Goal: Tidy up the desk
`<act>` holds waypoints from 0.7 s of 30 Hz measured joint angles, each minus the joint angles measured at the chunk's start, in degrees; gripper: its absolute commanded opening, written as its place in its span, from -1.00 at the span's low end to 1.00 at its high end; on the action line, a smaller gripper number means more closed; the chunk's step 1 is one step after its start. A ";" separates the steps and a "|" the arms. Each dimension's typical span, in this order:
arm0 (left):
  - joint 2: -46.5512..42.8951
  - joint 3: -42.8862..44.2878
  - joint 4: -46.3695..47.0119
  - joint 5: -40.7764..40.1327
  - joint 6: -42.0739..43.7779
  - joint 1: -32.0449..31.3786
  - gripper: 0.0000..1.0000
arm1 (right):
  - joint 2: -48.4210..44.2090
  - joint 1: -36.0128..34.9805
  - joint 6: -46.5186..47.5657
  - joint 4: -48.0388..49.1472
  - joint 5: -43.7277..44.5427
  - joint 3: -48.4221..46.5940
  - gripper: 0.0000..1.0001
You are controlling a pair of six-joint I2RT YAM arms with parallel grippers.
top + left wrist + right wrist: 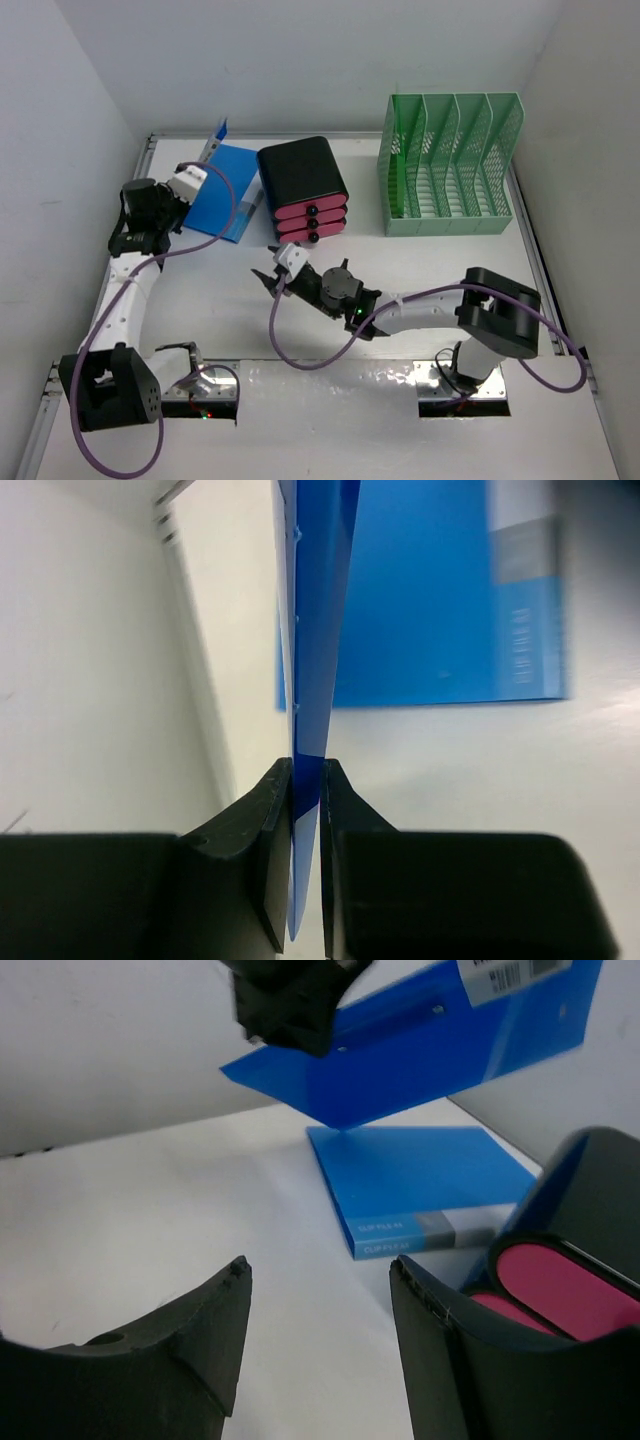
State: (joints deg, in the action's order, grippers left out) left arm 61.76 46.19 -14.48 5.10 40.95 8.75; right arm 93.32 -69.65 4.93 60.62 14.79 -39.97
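Inventory. The blue folder count is two: one raised folder (420, 1050) and one flat folder (410, 1180). There is one black drawer box (302, 180), containing three pink drawers (312, 211). There is one green mesh file rack (450, 165), divided into four slots. There is one worktop (440, 262). There are two robot arms, a left arm (120, 300) and a right arm (420, 312), each fitted with one claw: one left claw (306, 780) and one right claw (318, 1280).

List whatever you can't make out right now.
- Label on the flat folder: blurred in left wrist view.
- Far end of the held folder: cut off by left wrist view's top edge.
- Drawer box: right wrist view, partly behind a finger, cut off at right.
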 measured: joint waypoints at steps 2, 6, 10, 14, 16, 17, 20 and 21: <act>0.00 3.15 -4.15 4.13 -0.87 0.00 -1.00 | -1.16 0.00 -2.56 -5.73 3.41 -2.99 0.20; 0.00 9.33 -12.11 10.14 -1.81 0.00 -1.00 | -2.60 0.09 -2.99 -15.08 5.99 -10.14 0.32; -0.04 15.65 -18.29 13.27 -1.07 0.00 -1.00 | -4.94 0.26 0.66 -24.30 6.08 -16.09 0.41; -0.37 21.59 -24.70 16.37 3.63 0.00 -1.00 | -10.54 1.03 9.94 -31.95 5.25 -17.40 0.43; -0.52 24.28 -28.28 17.86 7.37 0.00 -1.00 | -13.68 1.55 15.61 -34.62 4.68 -17.40 0.45; -0.76 25.42 -29.90 18.43 10.12 -0.02 -1.00 | -15.32 2.03 18.34 -36.20 4.17 -17.40 0.48; -1.46 28.57 -34.71 19.21 17.62 -0.02 -1.00 | -20.24 3.67 26.49 -44.72 0.90 -19.52 0.51; -1.44 29.62 -35.85 19.21 19.71 -0.02 -1.00 | -21.11 4.15 28.55 -47.69 -0.20 -21.20 0.52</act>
State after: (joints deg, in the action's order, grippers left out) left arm 60.31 75.81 -50.33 24.32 60.66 8.73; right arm 72.20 -65.49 33.47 12.93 14.59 -61.17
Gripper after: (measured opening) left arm 0.096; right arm 0.750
